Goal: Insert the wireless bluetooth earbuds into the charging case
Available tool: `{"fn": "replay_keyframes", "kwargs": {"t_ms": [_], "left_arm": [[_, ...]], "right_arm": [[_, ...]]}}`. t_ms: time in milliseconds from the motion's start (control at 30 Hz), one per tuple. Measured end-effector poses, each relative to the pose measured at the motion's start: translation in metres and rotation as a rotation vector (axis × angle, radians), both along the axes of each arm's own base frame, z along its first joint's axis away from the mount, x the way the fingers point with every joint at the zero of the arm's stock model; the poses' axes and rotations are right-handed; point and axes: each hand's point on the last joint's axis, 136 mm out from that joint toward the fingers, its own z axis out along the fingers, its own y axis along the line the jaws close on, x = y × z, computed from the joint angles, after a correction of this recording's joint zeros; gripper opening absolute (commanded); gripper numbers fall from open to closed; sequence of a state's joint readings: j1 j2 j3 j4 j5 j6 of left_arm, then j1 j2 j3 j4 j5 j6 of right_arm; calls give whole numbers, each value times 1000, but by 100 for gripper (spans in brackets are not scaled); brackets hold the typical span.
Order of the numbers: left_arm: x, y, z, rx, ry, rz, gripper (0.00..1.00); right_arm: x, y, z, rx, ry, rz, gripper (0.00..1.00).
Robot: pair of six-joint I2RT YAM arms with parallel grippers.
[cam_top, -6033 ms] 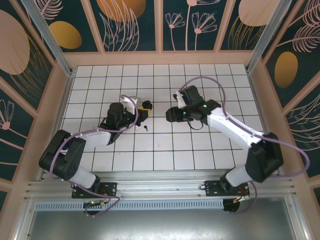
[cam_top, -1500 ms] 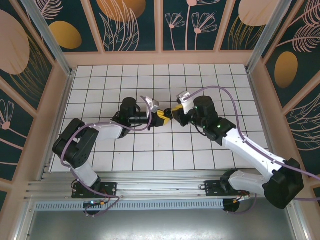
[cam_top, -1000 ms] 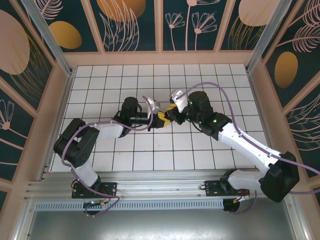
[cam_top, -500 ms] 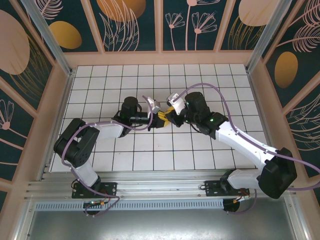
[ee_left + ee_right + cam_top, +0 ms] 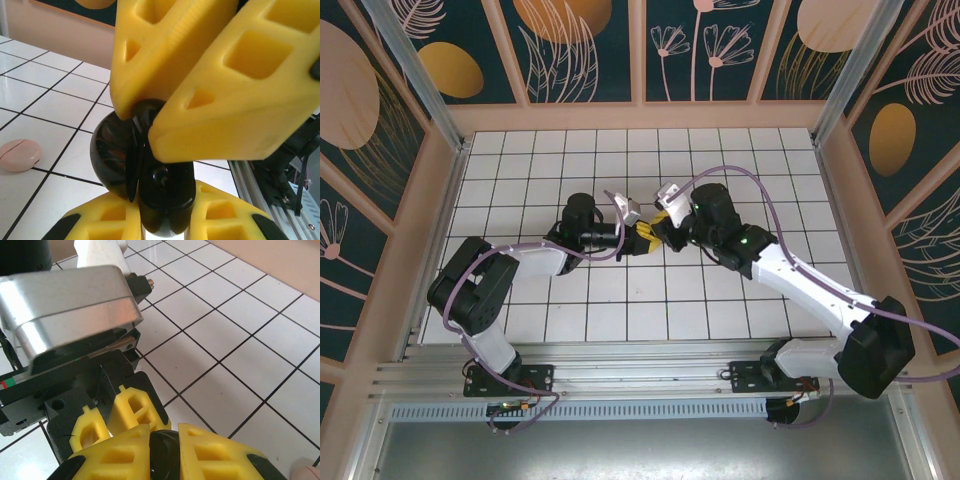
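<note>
Two grips on black charging case (image 5: 112, 150) — left end effector (image 5: 162, 220), right end effector (image 5: 164, 445) both clamped.

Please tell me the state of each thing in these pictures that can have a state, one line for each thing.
black case: clamped between both end effectors, lifted off the table; I cannot tell whether its lid is open.
left end effector: shut on the black case.
right end effector: shut on the black case, from the opposite side.
pink case: lid shut, lying flat on the table, apart from both end effectors.
</note>
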State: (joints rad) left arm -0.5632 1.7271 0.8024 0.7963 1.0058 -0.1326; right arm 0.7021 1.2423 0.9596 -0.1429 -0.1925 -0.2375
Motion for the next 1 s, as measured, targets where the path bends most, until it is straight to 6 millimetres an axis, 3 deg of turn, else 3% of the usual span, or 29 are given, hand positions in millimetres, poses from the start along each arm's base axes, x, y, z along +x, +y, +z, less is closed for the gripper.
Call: {"fn": "replay_keyframes", "kwargs": {"t_ms": [167, 267, 400, 733, 867, 1000], "left_arm": [[4, 1, -1, 5, -9, 32, 13], [4, 7, -4, 16, -42, 78, 12], [1, 17, -12, 38, -98, 130, 12], [6, 22, -19, 66, -170, 175, 12], [5, 24, -25, 77, -159, 181, 12], [3, 28, -33, 99, -145, 198, 12]], "right_arm": [[-3, -5, 16, 57, 0, 5, 18], [2, -18, 22, 102, 35, -22, 18], [6, -36, 17, 124, 102, -68, 19], [-5, -34, 12, 158, 151, -41, 18], [2, -36, -9, 124, 247, -86, 18], [8, -49, -58, 31, 421, -190, 18]]}}
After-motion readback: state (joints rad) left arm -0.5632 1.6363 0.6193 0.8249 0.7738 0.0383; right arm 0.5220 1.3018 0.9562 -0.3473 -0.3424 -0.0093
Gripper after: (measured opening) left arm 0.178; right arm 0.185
